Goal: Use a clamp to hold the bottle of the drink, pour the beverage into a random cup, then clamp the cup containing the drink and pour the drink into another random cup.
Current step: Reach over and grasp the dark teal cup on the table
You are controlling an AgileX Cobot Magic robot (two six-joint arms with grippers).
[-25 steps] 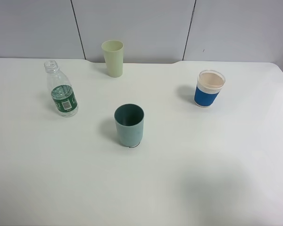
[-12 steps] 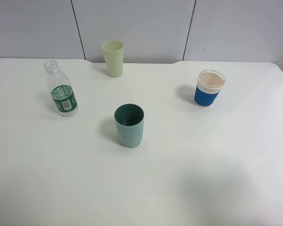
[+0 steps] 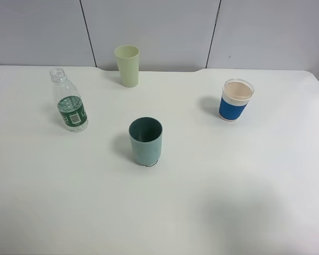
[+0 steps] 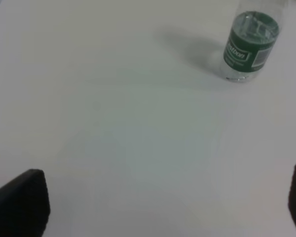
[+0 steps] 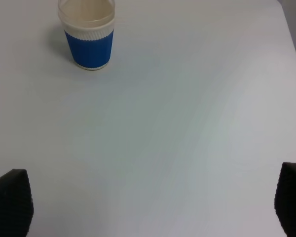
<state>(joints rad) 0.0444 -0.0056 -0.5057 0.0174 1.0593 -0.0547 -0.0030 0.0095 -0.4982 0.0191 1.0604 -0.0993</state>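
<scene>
The capless clear bottle (image 3: 70,103) with its green label stands upright at the table's left; the left wrist view also holds the bottle (image 4: 249,47). How much clear liquid it holds is hard to tell. The teal cup (image 3: 145,141) stands mid-table, its inside dark. The white cup with the blue sleeve (image 3: 236,100) stands at the right, and the right wrist view shows this blue-sleeved cup (image 5: 88,34). My left gripper (image 4: 160,207) is open, well short of the bottle. My right gripper (image 5: 150,202) is open, far from the blue-sleeved cup. Neither arm shows in the high view.
A pale yellow-green cup (image 3: 127,65) stands at the back, near the wall. All things rest on a white table (image 3: 228,186), whose back edge runs close behind the blue-sleeved cup.
</scene>
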